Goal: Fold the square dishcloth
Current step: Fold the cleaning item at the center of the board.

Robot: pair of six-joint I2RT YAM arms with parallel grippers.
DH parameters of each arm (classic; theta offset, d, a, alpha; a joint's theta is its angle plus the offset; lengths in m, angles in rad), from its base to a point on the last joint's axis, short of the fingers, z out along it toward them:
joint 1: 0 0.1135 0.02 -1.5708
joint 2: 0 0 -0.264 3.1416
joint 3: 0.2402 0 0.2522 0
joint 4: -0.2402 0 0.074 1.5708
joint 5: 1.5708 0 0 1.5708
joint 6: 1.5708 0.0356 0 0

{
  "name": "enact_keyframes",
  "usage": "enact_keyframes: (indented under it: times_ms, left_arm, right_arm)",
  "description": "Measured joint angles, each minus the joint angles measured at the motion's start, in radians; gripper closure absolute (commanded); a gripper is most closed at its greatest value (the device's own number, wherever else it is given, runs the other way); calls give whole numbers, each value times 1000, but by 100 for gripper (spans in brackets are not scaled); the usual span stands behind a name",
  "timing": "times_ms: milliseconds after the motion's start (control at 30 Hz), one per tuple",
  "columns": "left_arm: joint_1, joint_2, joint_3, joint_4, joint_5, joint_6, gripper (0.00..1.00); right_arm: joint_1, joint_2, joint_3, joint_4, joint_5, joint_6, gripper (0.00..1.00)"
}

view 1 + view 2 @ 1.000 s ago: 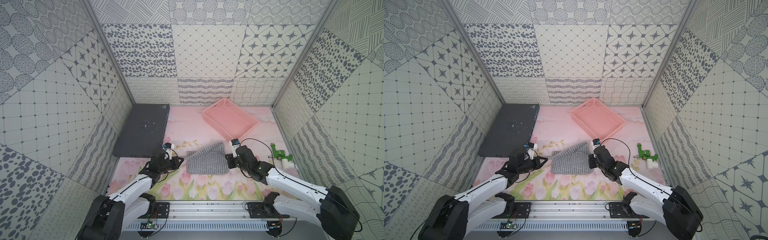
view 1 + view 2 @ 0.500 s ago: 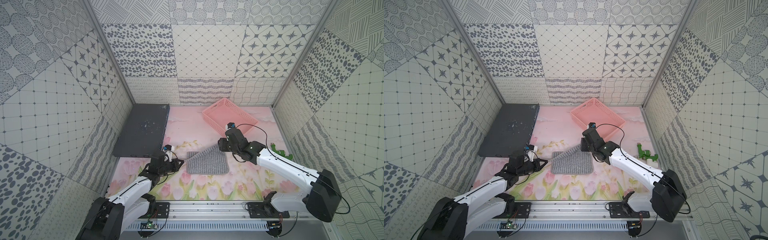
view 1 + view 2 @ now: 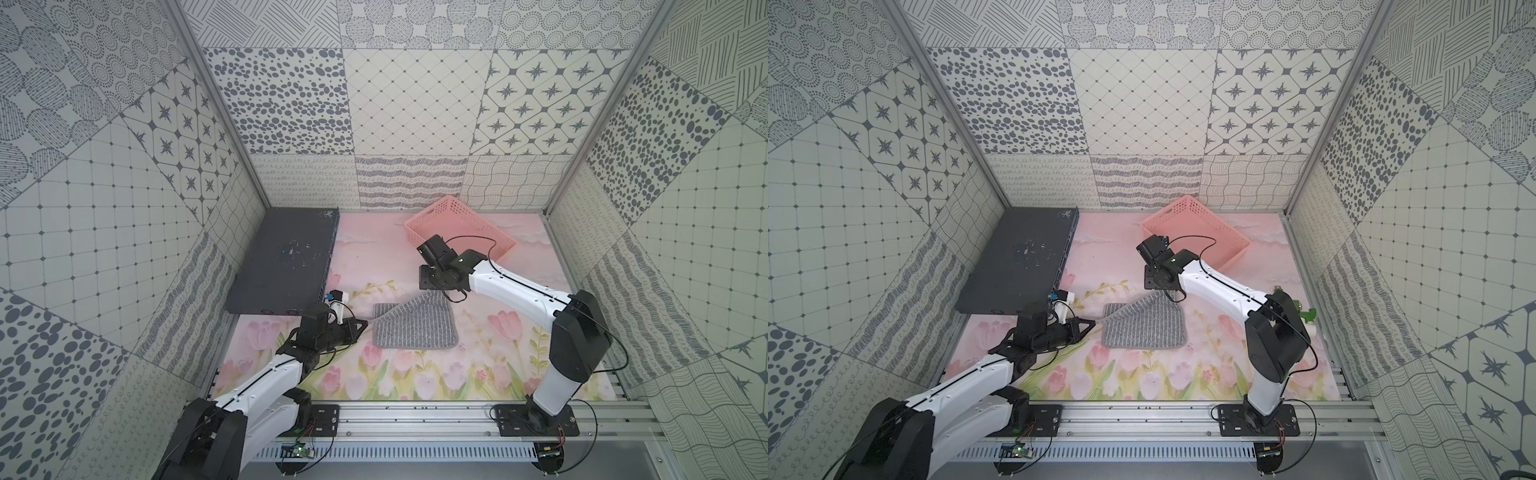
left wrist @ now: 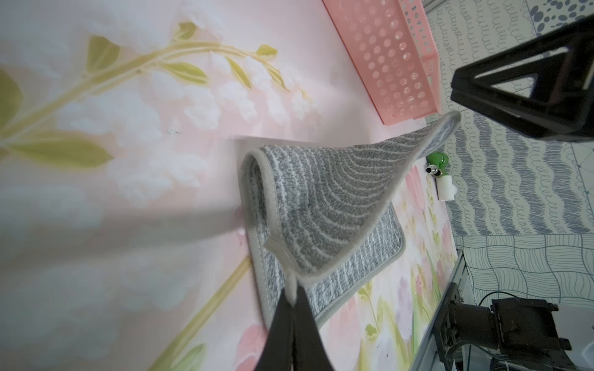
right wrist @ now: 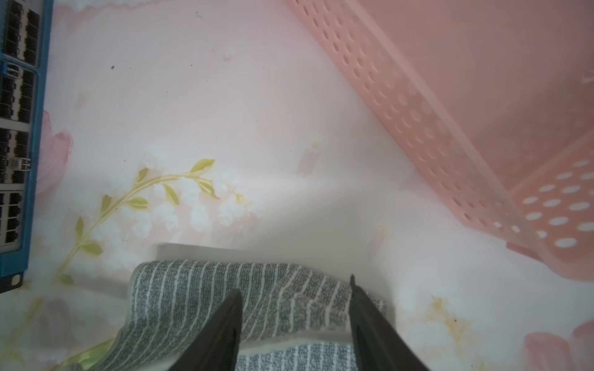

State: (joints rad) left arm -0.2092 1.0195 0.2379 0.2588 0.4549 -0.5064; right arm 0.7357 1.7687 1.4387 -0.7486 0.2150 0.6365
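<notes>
The square dishcloth [image 3: 415, 328] lies near the middle of the floral mat [image 3: 415, 376], toward its front edge, one layer doubled loosely over the other. The left gripper [image 4: 294, 300] is pinched tight on the pale loop tab at a lifted corner, and the right gripper [image 5: 295, 284] hangs over the far fold with its jaws apart and empty. The first fold seems half made (the upper layer arches and sits askew), so the next move likely calls for laying that corner on the lower layer's near-left corner, edges matched, before release.
</notes>
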Motion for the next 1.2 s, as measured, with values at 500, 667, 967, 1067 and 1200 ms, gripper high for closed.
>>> enact_keyframes:
  times_ms: [500,667,967,1067,1200]
  left_arm:
    - [0,-9,0,-1,0,-4,100]
    - [0,-15,0,-3,-1,-8,67]
    - [-1,-66,-2,-32,-3,-53,48]
    - [-2,-103,2,-64,-10,-70,47]
    - [-2,-153,35,-152,-39,-97,47]
  right_arm:
    - [31,2,-103,-73,-32,1,48]
    - [45,-62,-203,-85,-31,25,48]
    - [92,-91,-303,-87,-27,74,48]
    - [94,-135,-326,-87,-19,99,48]
    - [96,-243,-365,-85,1,175,46]
